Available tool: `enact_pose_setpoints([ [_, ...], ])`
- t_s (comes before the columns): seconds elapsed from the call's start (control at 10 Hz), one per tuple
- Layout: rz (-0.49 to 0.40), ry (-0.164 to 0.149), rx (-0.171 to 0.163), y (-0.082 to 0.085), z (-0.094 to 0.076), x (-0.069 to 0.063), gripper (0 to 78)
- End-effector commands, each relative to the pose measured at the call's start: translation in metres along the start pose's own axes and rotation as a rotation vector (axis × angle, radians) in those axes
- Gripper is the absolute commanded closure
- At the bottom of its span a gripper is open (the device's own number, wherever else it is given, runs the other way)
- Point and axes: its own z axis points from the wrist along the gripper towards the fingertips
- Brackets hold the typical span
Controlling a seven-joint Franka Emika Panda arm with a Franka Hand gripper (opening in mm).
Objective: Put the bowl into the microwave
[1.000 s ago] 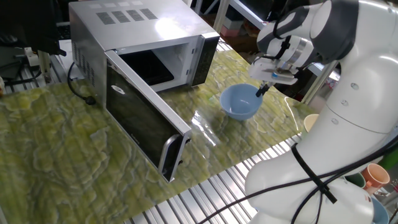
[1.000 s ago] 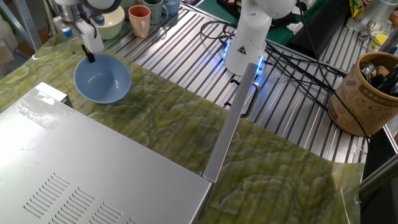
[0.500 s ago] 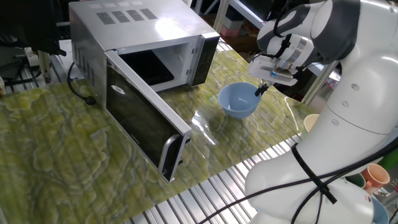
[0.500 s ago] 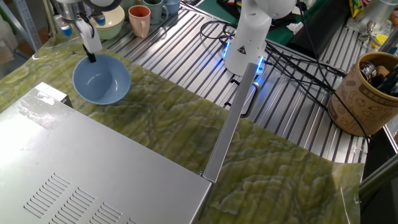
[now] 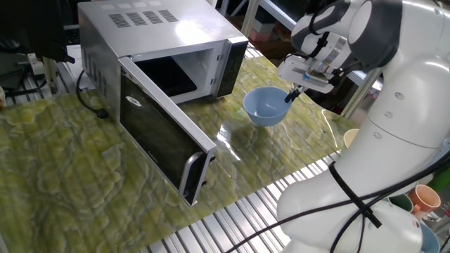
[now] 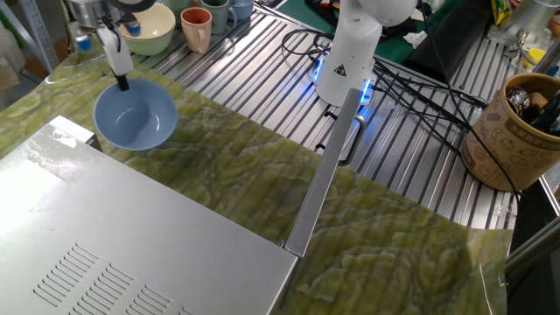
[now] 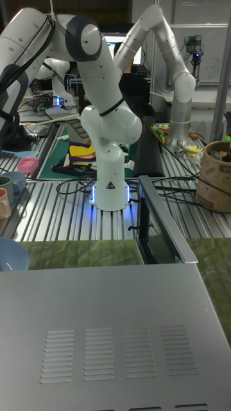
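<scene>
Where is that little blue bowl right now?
In one fixed view, the bowl hangs by its rim from the end effector, just right of the microwave, near its open front.

Light-blue glossy bowl [image 5: 268, 105], paler inside, empty, upright but hanging lifted above the green marbled surface [image 5: 63, 169], pinched at its 3 o'clock rim. It is hanging at 3 o'clock from the microwave [image 5: 158, 56] opening, just beside its front corner, not inside. Silver boxy microwave resting on the surface, vent slots on top, dark glass door [image 5: 158, 137] swinging wide open toward 5 o'clock, cavity showing dark and empty.
</scene>
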Motion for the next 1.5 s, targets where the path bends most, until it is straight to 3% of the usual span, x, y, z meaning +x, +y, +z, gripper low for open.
enact_pose_setpoints([
  [0.1,-0.016,0.018,-0.021,0.003,-0.004,-0.006,76.4],
  [0.3,-0.105,0.040,-0.028,0.003,-0.004,-0.006,76.4],
  [0.4,-0.175,0.031,-0.005,0.003,-0.004,-0.006,76.4],
  [0.5,-0.189,0.024,0.005,0.003,-0.004,-0.006,76.4],
  [0.6,-0.208,-0.015,0.036,0.003,-0.004,-0.006,76.4],
  [0.8,-0.197,-0.027,0.021,0.003,-0.004,-0.006,76.4],
  [0.9,-0.172,-0.021,-0.003,0.010,-0.005,-0.001,76.4],
  [1.0,-0.134,-0.009,-0.031,0.031,-0.010,0.013,76.4],
  [1.1,-0.120,0.002,-0.054,0.039,-0.012,0.019,76.4],
  [1.2,-0.074,0.018,-0.083,0.059,-0.016,0.037,76.4],
  [1.5,-0.015,0.024,-0.092,0.089,-0.012,0.063,76.4],
])
